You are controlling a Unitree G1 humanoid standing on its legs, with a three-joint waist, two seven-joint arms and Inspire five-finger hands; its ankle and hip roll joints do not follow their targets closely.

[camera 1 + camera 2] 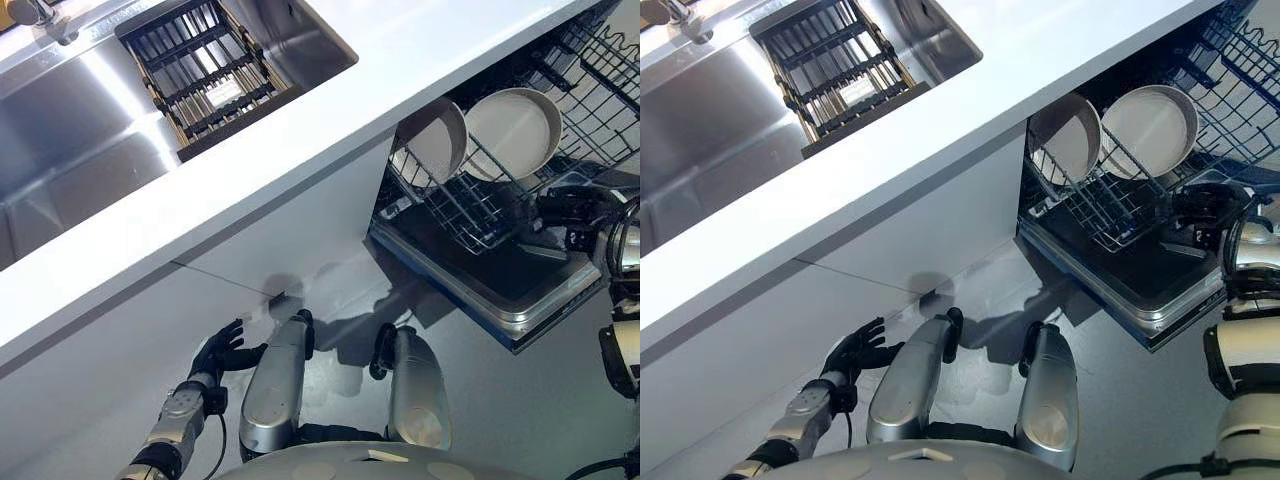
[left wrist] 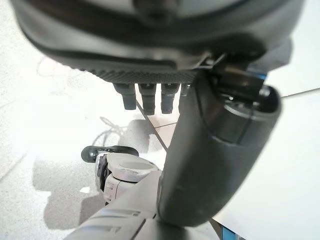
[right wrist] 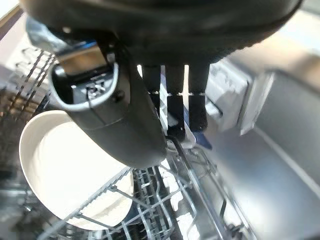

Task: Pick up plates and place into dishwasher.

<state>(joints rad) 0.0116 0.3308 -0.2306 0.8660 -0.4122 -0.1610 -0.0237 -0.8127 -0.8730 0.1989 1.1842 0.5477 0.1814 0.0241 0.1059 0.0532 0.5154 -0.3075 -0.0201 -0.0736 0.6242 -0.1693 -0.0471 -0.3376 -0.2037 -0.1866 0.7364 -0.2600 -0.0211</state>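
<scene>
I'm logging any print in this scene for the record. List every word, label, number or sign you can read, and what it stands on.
None: no readable text anywhere in these views.
Two plates in the dishwasher rack: plain, unmarked.
Counter and sink: no print.
Dishwasher door, past the right robot hand: pale patches, too blurred to tell whether they are labels.
Left robot hand: no markings visible.

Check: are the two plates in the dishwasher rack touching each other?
Cannot tell. In the left eye view the left plate overlaps the right plate in the rack; no gap or contact shows plainly.
</scene>
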